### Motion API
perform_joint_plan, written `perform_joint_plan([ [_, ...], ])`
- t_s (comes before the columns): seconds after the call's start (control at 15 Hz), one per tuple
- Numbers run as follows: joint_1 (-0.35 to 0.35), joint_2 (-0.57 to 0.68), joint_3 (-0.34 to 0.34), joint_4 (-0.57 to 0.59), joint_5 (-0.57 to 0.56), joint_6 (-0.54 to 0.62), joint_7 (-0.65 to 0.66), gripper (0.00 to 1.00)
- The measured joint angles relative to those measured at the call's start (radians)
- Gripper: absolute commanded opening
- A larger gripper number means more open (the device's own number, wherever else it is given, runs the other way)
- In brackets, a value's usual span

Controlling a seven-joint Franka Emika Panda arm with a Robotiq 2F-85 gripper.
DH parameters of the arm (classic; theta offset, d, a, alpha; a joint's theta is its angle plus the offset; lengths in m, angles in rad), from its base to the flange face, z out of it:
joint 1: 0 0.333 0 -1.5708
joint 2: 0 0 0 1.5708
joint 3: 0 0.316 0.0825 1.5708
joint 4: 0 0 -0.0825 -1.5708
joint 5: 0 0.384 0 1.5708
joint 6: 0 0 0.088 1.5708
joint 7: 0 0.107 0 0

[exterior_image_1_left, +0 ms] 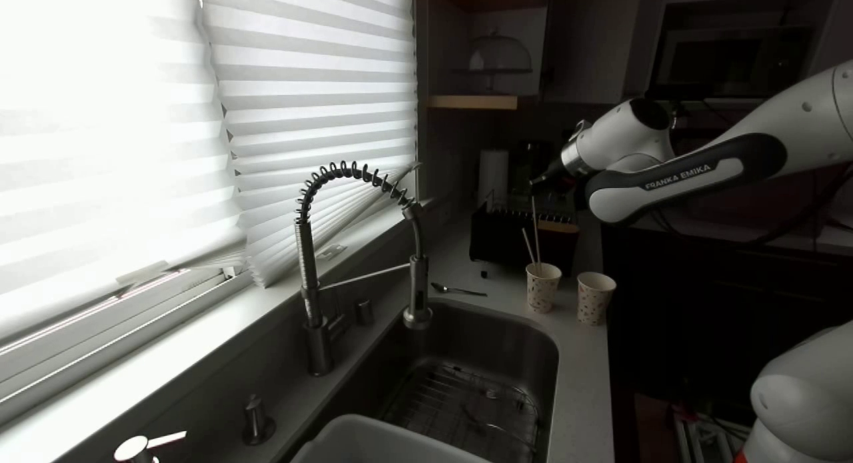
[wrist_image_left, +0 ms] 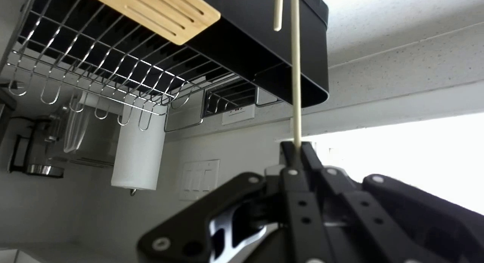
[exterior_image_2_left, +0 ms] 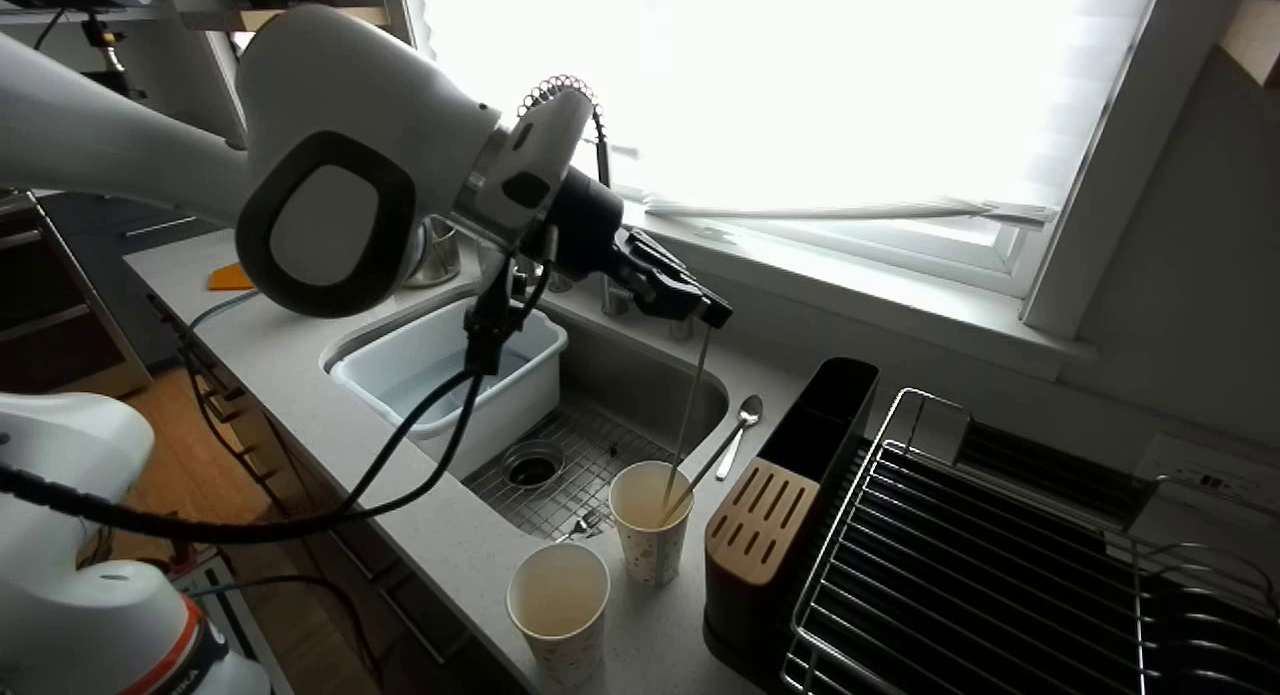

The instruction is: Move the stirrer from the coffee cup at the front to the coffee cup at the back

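Stirrer [wrist_image_left: 296,70] (thin, straight, pale, apparently wooden) slants, lower end inside speckled off-white paper cup [exterior_image_2_left: 652,553], probably the back one, alongside a second pale wooden-looking stick [wrist_image_left: 278,9]. Step judged: placing. Lower gently, keep off the rim, release low. Black metal pincer [wrist_image_left: 298,147]: barely parted, pinching the stirrer's upper end.

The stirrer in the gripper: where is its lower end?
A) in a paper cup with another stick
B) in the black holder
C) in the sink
A: in an exterior view, the stirrer runs from the gripper down into the cup where another stick leans.
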Motion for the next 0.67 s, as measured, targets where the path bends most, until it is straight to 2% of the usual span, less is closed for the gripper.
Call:
perform_joint_plan([
  [0.67,-0.002,0.101,0.008,0.000,0.000,0.015,0.019,0.01],
])
